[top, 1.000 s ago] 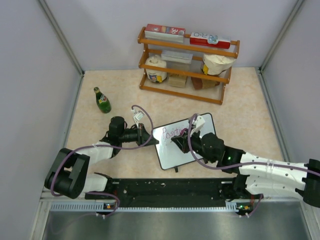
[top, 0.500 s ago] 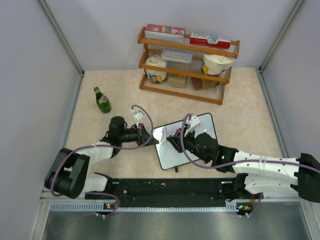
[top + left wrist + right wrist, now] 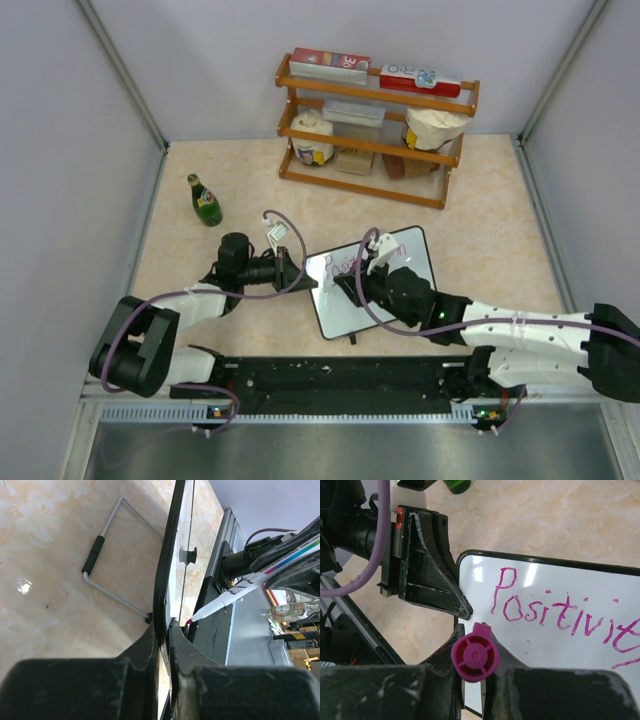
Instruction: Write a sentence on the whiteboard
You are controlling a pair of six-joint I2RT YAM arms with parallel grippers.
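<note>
Beige marbled surface (image 3: 500, 230), glossy; one bright glare spot shows on it in the left wrist view. Pale grey walls (image 3: 60, 150) close it in left, far and right, joined by metal corner posts (image 3: 120, 68). Wooden three-tier rack (image 3: 370, 145) stands far, right of centre, stocked with boxes and jars.

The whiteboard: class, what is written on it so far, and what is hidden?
Pink handwriting reading "Positivit" crosses the whiteboard, running off the right wrist view's edge. The marker held by the right gripper hides the board's near left part, so anything beneath is unseen.
</note>
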